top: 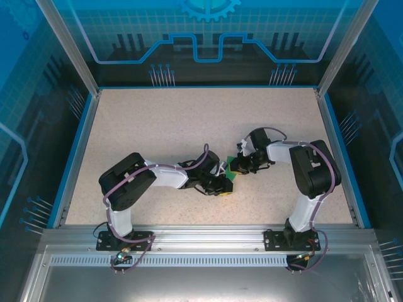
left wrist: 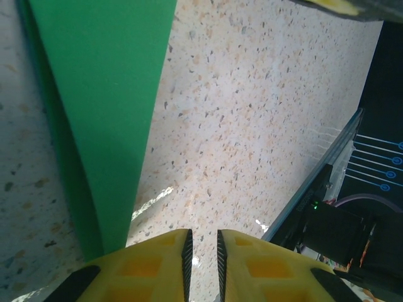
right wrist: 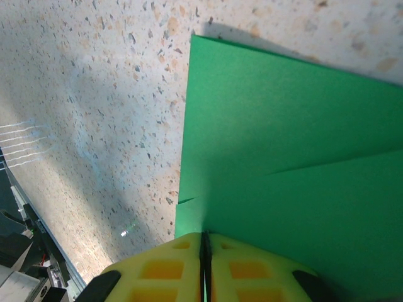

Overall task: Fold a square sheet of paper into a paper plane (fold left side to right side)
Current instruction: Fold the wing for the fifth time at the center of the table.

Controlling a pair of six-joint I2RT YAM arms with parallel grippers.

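The creased square sheet of paper is pinched at its edge by the right fingers, which are pressed together. The left fingers are seen slightly apart and empty. From them the sheet is found at 11 o'clock, its long axis directed toward 12.

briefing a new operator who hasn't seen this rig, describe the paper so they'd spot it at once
On the speckled beige table, look near the middle, where the left gripper and right gripper almost meet. Between their tips lies the sheet of paper, folded into layers. It is the one bright green thing there, flat and plain beside the yellow-tipped grippers.
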